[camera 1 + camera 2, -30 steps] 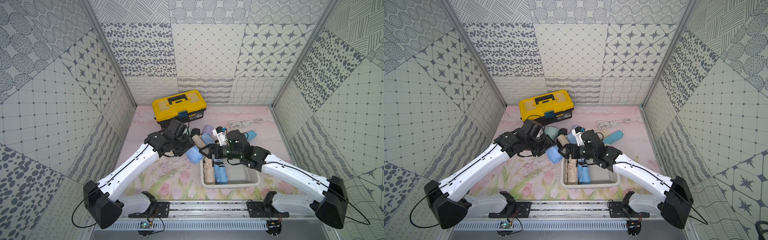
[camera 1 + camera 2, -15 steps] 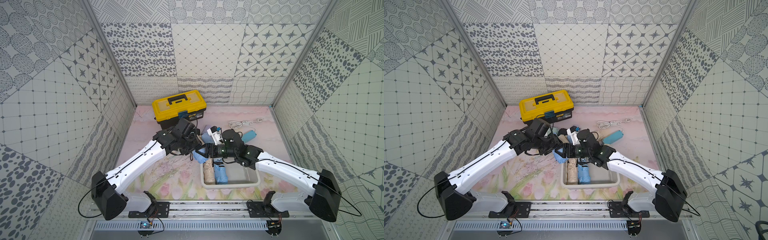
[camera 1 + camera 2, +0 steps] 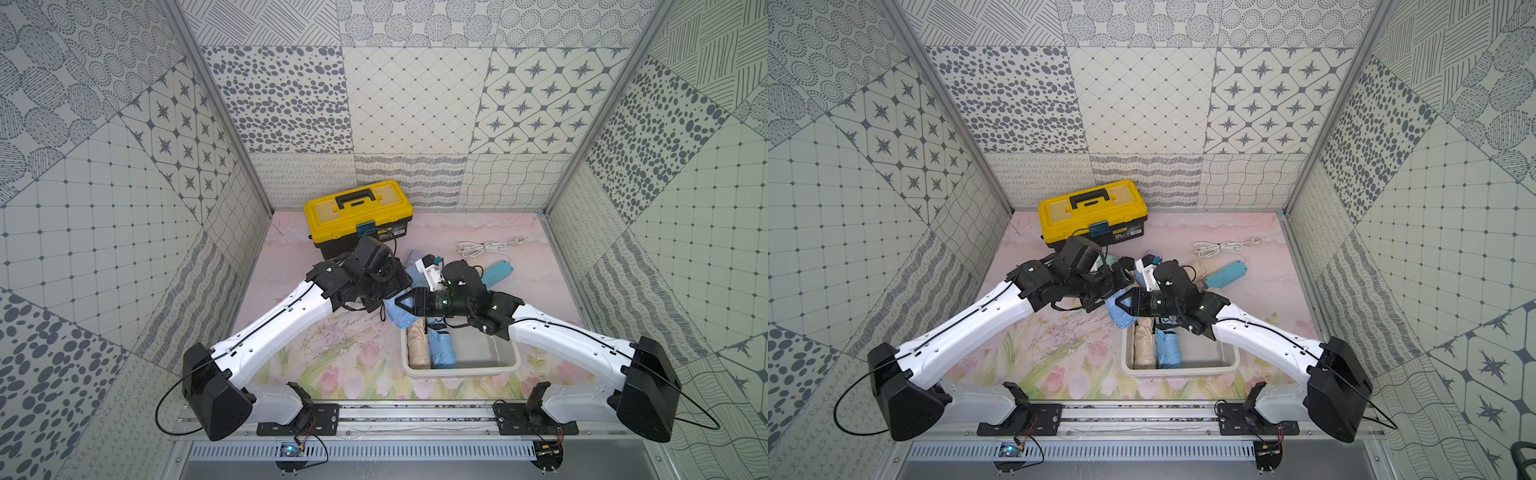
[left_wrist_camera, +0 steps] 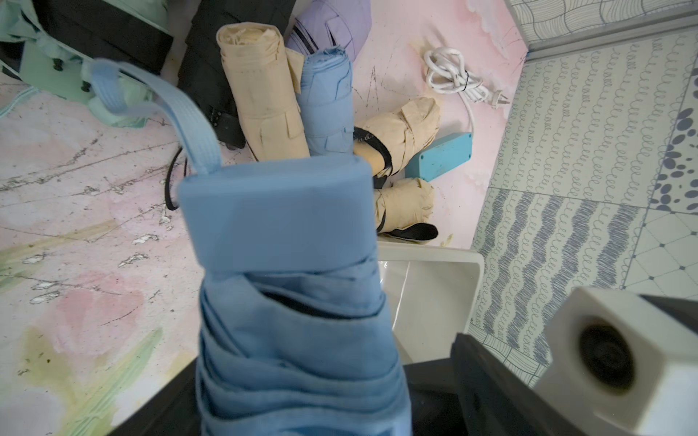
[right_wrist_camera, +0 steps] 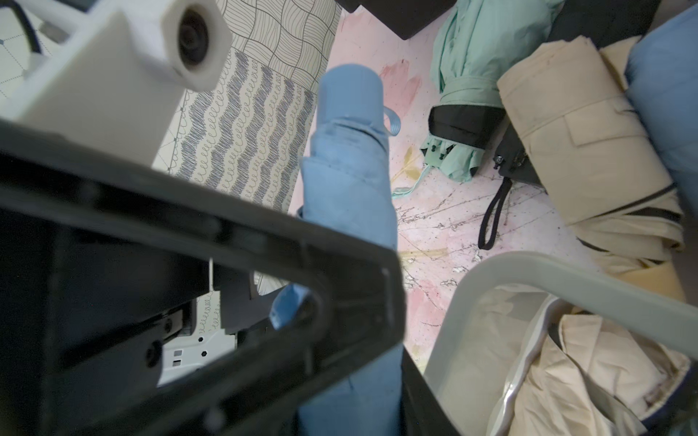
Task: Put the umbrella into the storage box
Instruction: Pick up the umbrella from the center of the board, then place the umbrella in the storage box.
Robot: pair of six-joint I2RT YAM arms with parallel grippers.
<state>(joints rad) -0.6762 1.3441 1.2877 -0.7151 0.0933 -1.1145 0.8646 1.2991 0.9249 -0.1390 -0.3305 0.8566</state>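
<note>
Both arms meet over the middle of the surface. Your right gripper [image 3: 402, 300] is clamped shut on a folded blue umbrella [image 4: 294, 287], held just beside the far left corner of the storage box [image 3: 461, 372], outside it. Your left gripper [image 3: 392, 286] is at the same umbrella; its jaws are wide apart. The white box stands near the front edge, right of centre, with a beige umbrella [image 3: 417, 349] and a second blue umbrella [image 3: 441, 353] lying inside.
</note>
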